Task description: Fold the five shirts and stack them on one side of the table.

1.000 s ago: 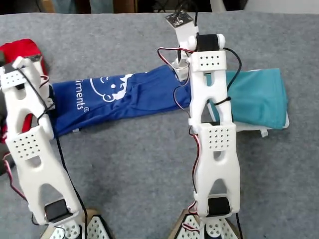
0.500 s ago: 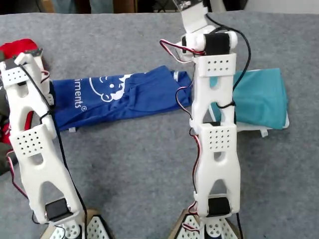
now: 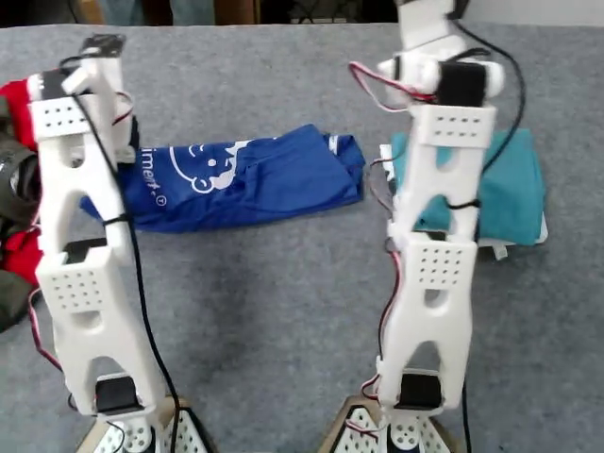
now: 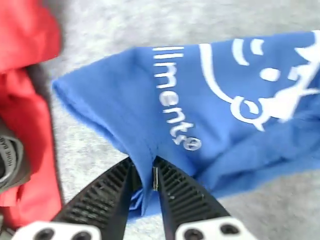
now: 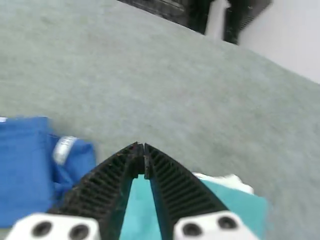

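The blue shirt (image 3: 250,179) with white print lies as a long folded band across the middle of the grey table. My left gripper (image 4: 145,176) is shut on a pinched fold of the blue shirt (image 4: 225,110) at its printed end, beside the red shirt (image 4: 25,100). The left arm (image 3: 80,123) stands over that end. My right gripper (image 5: 140,150) is shut with nothing in it, held up above the table near the folded teal shirt (image 5: 240,212). The teal shirt (image 3: 514,184) lies at the right, partly under the right arm (image 3: 444,142).
A red shirt (image 3: 17,94) and a dark grey garment (image 3: 11,179) are bunched at the table's left edge. A white layer (image 3: 500,250) peeks out under the teal shirt. Bare grey table (image 3: 264,311) stretches between the two arm bases in front.
The right gripper has left the blue shirt's right end, risen and swung right over the teal shirt. The left arm has moved towards the far side and has closed on the shirt's printed end.
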`<action>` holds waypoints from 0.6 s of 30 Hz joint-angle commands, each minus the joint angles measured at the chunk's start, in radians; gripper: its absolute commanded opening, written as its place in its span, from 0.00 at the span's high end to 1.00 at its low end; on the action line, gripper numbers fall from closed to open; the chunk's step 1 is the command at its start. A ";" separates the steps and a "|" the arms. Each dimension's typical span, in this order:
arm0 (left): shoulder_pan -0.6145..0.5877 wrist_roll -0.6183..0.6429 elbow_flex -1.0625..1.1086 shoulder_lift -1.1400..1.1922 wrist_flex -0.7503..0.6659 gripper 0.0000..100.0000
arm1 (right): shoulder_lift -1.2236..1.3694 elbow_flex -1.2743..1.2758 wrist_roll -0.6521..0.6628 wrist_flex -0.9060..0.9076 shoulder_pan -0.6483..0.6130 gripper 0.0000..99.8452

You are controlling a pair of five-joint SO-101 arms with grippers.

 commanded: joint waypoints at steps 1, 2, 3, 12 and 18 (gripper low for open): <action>0.077 0.008 0.019 -0.095 0.009 0.97 | -0.082 -0.036 0.052 -0.020 0.068 0.99; 0.101 0.009 0.025 -0.097 0.009 0.97 | -0.090 -0.036 0.060 -0.018 0.083 0.99; 0.124 0.023 0.028 -0.098 0.009 0.97 | -0.099 -0.036 0.064 -0.017 0.098 0.99; 0.340 0.192 -0.031 -0.098 0.008 0.97 | -0.094 -0.033 0.066 -0.074 0.259 0.99; 0.449 0.265 -0.077 -0.098 -0.041 0.97 | -0.096 -0.035 0.066 -0.074 0.285 0.99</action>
